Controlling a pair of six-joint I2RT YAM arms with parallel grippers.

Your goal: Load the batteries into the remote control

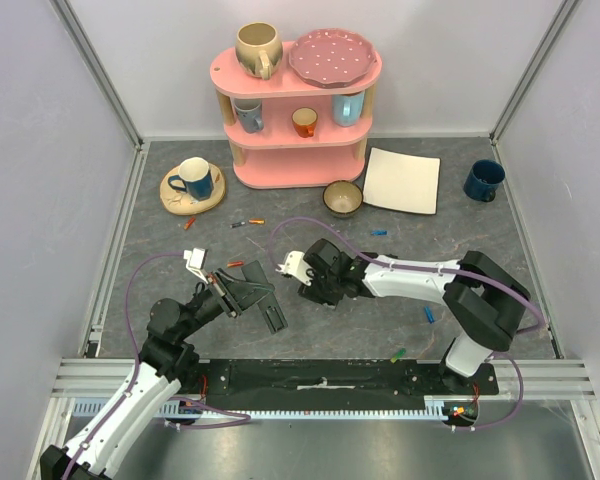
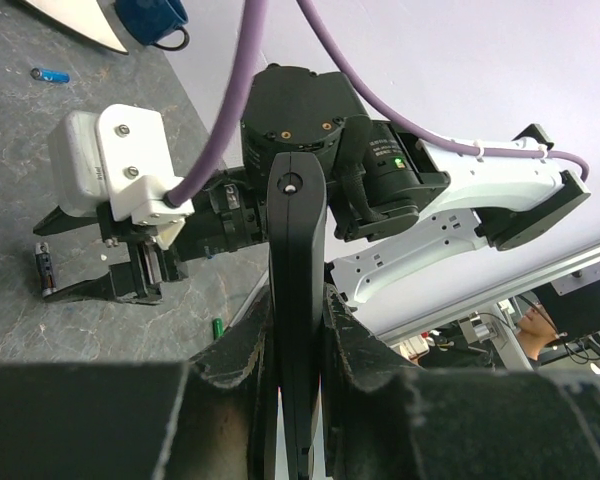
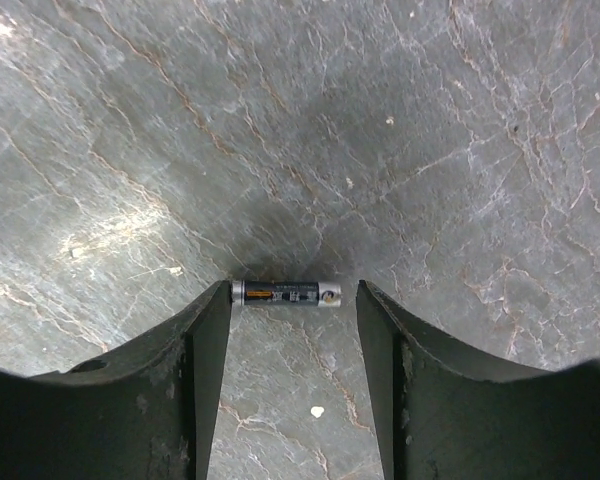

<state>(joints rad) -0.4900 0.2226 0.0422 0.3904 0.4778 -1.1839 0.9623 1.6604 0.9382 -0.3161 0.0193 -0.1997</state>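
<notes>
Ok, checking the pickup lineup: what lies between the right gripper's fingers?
A dark battery lies crosswise on the table between the right gripper's open fingers; the right wrist view shows it.

Left end effector clamped, right parted

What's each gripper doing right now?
Left gripper: closed on the remote control.
Right gripper: open, a battery lying on the table between its fingers.

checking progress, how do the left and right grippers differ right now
The left gripper is shut on the remote; the right gripper is open, holding nothing. The right's jaws straddle a battery lying on the table; the left's hold no battery. Both are black.
</notes>
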